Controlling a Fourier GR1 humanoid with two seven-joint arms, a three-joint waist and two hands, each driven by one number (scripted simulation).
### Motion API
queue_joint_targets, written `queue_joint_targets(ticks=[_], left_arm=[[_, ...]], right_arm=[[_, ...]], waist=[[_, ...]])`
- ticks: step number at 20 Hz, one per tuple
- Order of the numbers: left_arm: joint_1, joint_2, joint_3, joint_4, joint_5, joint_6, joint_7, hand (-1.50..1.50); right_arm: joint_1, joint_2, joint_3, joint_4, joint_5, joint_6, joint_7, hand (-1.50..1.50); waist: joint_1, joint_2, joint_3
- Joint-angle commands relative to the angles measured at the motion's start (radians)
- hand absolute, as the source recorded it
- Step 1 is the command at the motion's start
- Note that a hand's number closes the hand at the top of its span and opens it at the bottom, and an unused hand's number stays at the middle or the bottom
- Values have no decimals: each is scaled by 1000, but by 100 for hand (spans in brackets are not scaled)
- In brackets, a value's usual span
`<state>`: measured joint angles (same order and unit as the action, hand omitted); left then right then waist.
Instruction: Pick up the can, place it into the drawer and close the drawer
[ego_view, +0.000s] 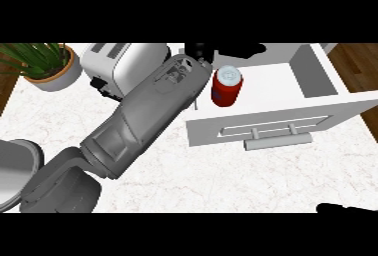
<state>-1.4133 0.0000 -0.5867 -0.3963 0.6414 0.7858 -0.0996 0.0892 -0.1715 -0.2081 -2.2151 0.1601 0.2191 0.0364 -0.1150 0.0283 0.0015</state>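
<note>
Head view, red can (226, 94), pale top, in open drawer (323, 75)

A white, faintly veined counter top (221, 175) fills most of the frame under bright, even light. Brown wooden floor (359, 62) shows at the upper right and in a sliver at the left edge. In the upper left stands a potted plant (44, 62) in a pale grey pot, a white toaster (122, 60) just right of it. A rounded grey metal shape (11, 172) sits lower left.
</note>
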Motion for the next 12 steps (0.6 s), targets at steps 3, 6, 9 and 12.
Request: queue_joint_targets(ticks=[3,6,9,12], left_arm=[[-10,0,-6,-55,53,51,-21,-150],[-21,0,6,-25,38,37,-54,-150],[-47,0,5,-19,47,41,-29,-150],[-30,0,-10,-40,36,33,-12,-150]], right_arm=[[-51,-26,78,15,213,-39,-41,-150],[-94,-64,112,16,330,-46,16,-150],[-72,-90,166,101,476,-71,-71,-150],[-124,-89,226,163,612,-114,-43,-150]], waist=[[31,-5,0],[67,-11,-2],[69,-10,-1],[101,-19,-1]])
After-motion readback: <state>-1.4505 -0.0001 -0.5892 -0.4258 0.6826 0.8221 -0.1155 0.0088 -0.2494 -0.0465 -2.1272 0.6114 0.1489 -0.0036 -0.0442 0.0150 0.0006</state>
